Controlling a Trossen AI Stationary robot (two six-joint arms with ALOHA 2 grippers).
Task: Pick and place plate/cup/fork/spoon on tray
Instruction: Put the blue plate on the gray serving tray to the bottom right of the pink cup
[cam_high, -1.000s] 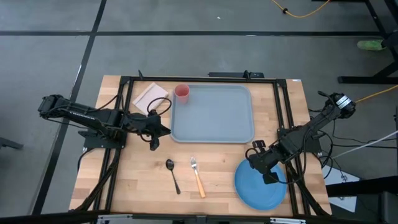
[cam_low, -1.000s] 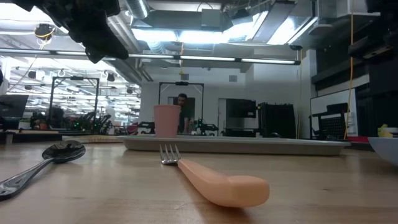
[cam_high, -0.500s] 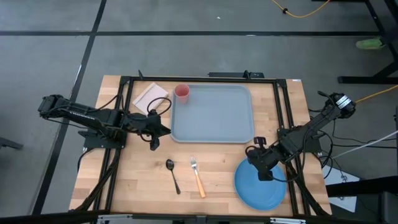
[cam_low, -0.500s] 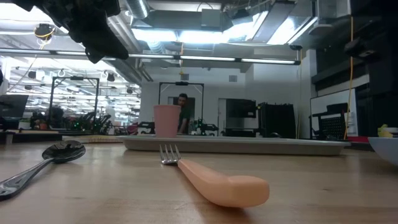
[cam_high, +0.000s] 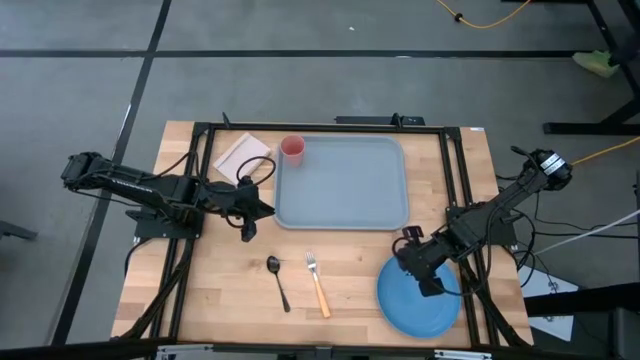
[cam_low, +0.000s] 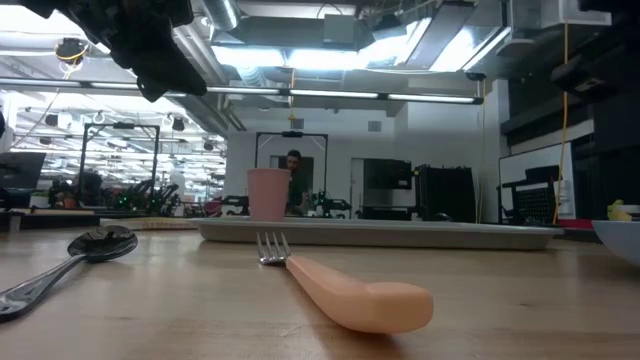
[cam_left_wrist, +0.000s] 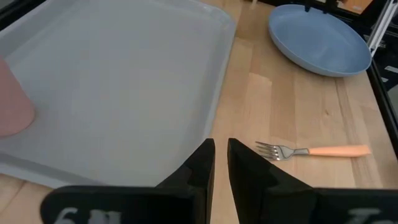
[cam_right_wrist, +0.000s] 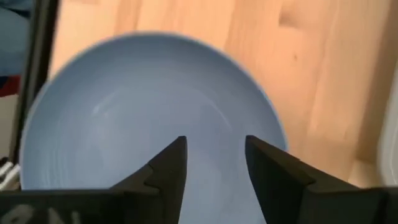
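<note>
You get even, bright overhead light on the pale wooden worktop (cam_high: 350, 270), with only soft shadows. In the low view, ceiling strip lights (cam_low: 330, 55) glare. Your right wrist view shows the round bright-blue plate (cam_right_wrist: 118, 124) blurred, its edges soft.

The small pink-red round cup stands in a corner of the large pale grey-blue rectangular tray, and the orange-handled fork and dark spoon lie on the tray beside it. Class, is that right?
Not quite. The small pink-red round cup does stand in a corner of the large pale grey-blue rectangular tray, but the orange-handled fork and dark spoon lie on the bare wooden table, off the tray. The high view shows it.
</note>
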